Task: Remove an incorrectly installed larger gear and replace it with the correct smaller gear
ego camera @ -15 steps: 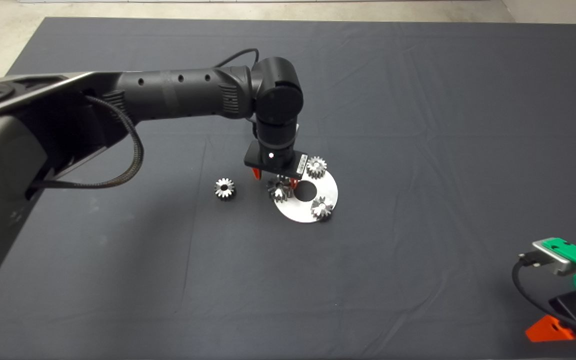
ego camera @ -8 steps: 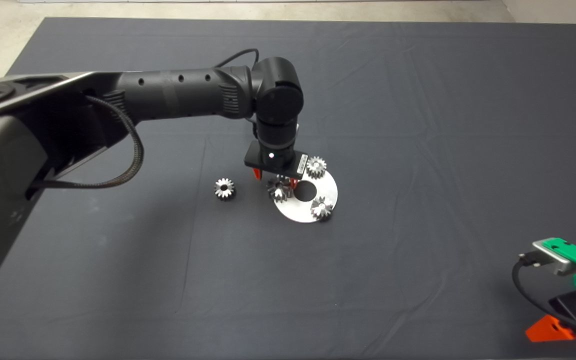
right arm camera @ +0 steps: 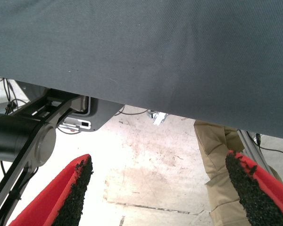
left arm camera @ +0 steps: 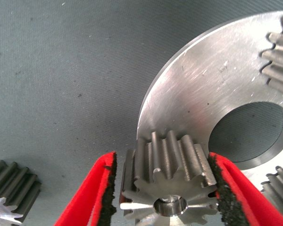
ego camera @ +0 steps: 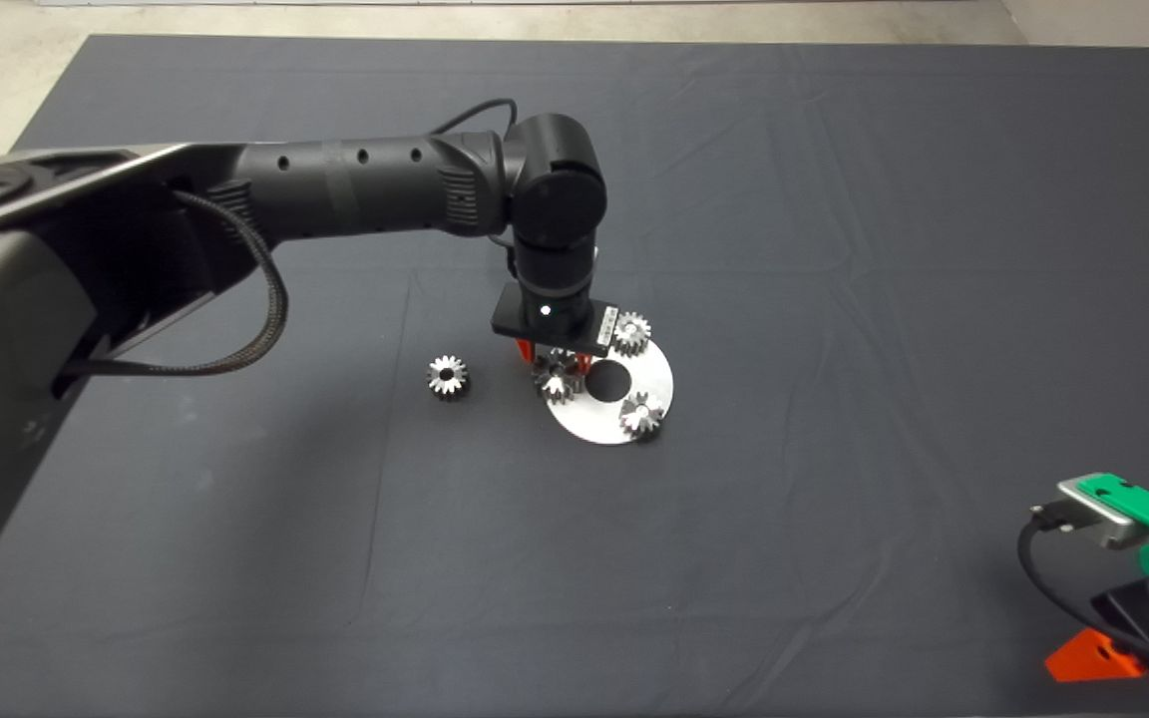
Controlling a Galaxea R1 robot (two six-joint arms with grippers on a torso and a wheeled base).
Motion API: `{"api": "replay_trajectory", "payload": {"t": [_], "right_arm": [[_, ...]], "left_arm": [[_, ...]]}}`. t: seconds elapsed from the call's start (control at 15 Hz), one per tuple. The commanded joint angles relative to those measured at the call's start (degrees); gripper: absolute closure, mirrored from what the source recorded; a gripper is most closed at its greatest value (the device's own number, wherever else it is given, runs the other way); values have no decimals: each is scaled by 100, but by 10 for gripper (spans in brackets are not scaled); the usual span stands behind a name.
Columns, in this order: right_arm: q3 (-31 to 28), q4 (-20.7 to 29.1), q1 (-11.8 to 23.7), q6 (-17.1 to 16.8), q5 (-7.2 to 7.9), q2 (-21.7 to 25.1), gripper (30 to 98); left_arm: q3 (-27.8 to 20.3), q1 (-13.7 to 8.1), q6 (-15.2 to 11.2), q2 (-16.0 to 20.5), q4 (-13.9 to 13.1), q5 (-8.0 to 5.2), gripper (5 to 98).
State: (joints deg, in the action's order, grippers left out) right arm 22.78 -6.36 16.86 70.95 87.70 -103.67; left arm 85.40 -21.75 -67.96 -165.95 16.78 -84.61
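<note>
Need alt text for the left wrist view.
The left hand has its red fingers closed on a grey steel toothed gear at the edge of a round silver metal plate with a centre hole, on a dark mat.

Head cam looks down on mat (ego camera: 834, 249); left wrist cam v. close, sharing steel disc (ego camera: 589, 419) (left arm camera: 193, 84); right wrist cam faces floor

small wrist label (ego camera: 603, 326), print too tiny to read

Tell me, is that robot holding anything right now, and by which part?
The left gripper has the larger gear between its pads by the toothed sides, on the metal disc. The right gripper is open, holding nothing.
</note>
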Motion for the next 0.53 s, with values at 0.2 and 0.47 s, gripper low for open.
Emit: {"api": "replay_trajectory", "payload": {"t": [0.2, 0.47], "right_arm": [[-30, 153, 90, 24, 520, -52, 541], [-30, 153, 90, 24, 520, -53, 541]], "left_arm": [[-25, 171, -191, 524, -122, -495, 637], [-18, 223, -182, 585, -122, -486, 693]]}}
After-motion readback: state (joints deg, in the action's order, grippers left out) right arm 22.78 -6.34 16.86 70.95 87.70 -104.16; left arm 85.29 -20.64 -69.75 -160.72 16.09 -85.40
